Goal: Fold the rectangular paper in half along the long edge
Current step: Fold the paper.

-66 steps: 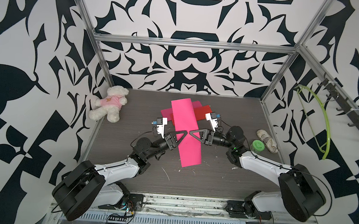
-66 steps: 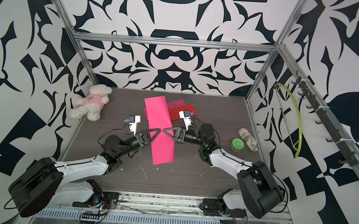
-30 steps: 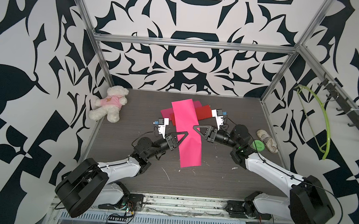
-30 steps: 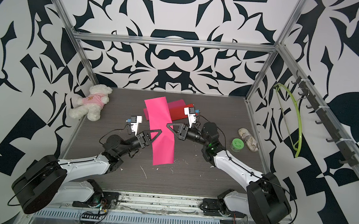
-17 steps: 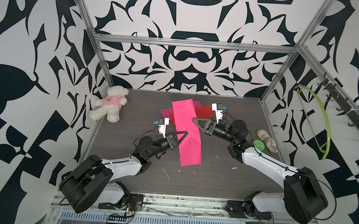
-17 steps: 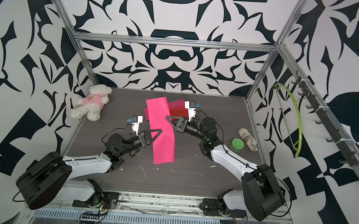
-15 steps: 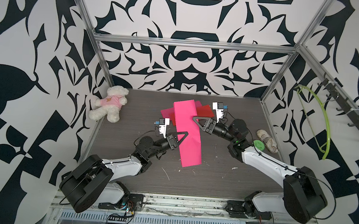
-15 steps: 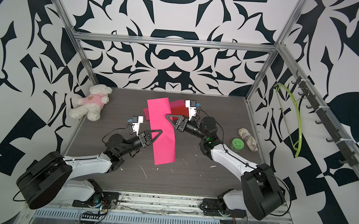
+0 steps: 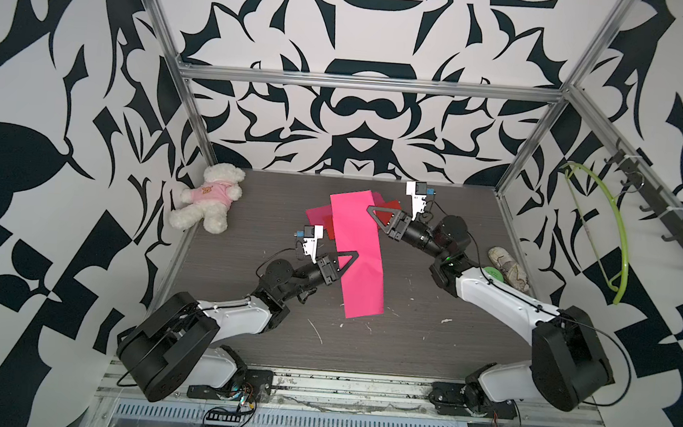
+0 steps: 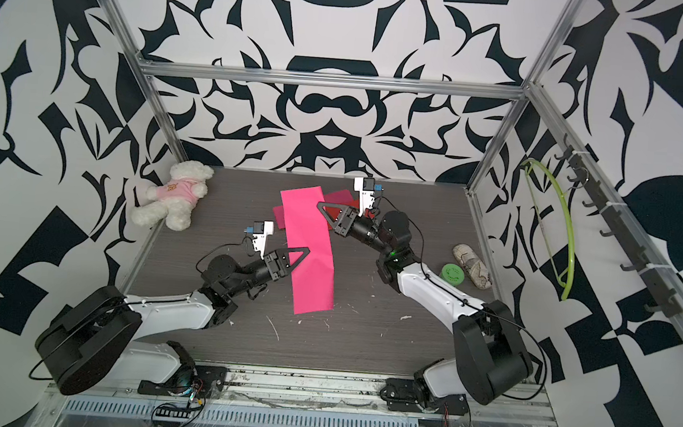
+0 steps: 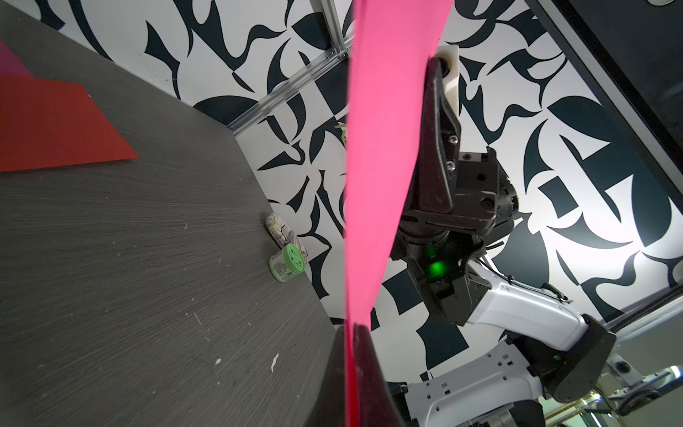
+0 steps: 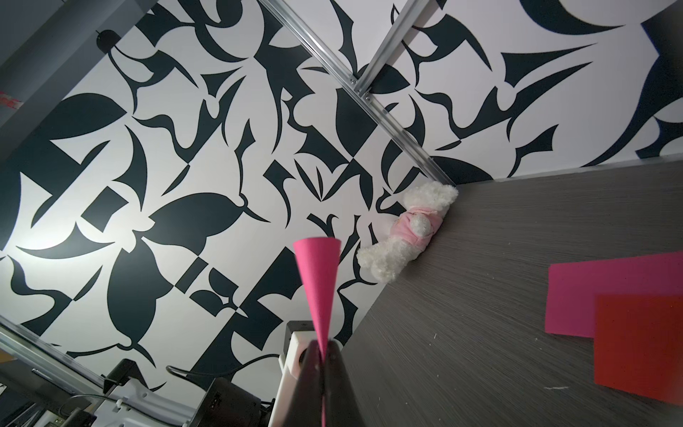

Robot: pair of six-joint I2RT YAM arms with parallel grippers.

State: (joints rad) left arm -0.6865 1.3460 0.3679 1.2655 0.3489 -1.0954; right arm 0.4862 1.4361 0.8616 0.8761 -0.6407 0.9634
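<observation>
In both top views the pink paper [image 9: 359, 253] is held up between the arms above the table [image 9: 425, 346], with its near end drooping. The left jaws are clamped on its left long edge at mid-length, the right jaws on the right edge nearer the far end. In the left wrist view the paper [image 11: 380, 148] is seen upright and pinched. In the right wrist view it is nipped between closed jaws. The long edges should be matched before any crease is pressed, with an even pull so nothing is twisted.
</observation>
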